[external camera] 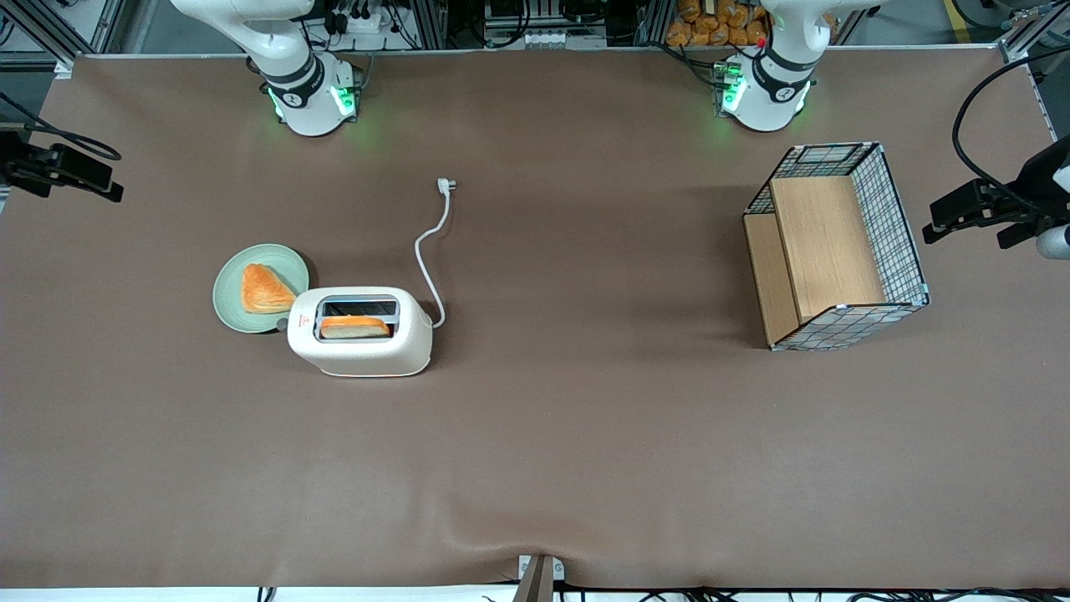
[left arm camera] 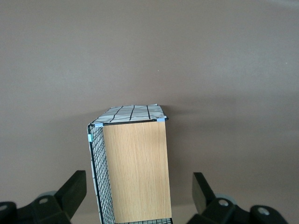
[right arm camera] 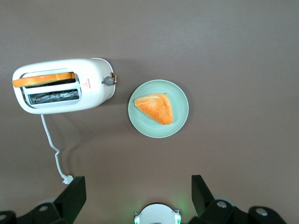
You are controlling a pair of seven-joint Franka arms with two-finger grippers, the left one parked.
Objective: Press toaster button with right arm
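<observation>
The brown table [external camera: 585, 435] takes up nearly the whole scene, and the job on it has not started as far as can be judged: nothing is touching the toaster. The right arm [external camera: 288, 63] stands at its base with its wrist raised high above the table, so in the front view only its lower links show. Toward the parked arm's end of the table stands a wire basket [external camera: 899, 226] with wooden panels, well apart from everything else. The toaster [external camera: 361, 332] sits toward the working arm's end, nearer the front camera than the arm's base, with one slice of bread [right arm camera: 43, 80] standing up out of one slot and the other slot empty. Its thin cord [external camera: 430, 259] trails away toward the arms and ends in a loose plug [external camera: 445, 185]. Just beside the toaster's narrow end lies a green plate [right arm camera: 180, 119] carrying a triangular piece of toast [right arm camera: 155, 108]. The gripper [right arm camera: 138, 196] hangs high over this group, its fingers spread wide apart and holding nothing. The toaster button [right arm camera: 109, 80] is the small grey knob on the narrow end facing the plate, beside a small red mark. Everything is left to do: come down, line up with that end, and push the button.
</observation>
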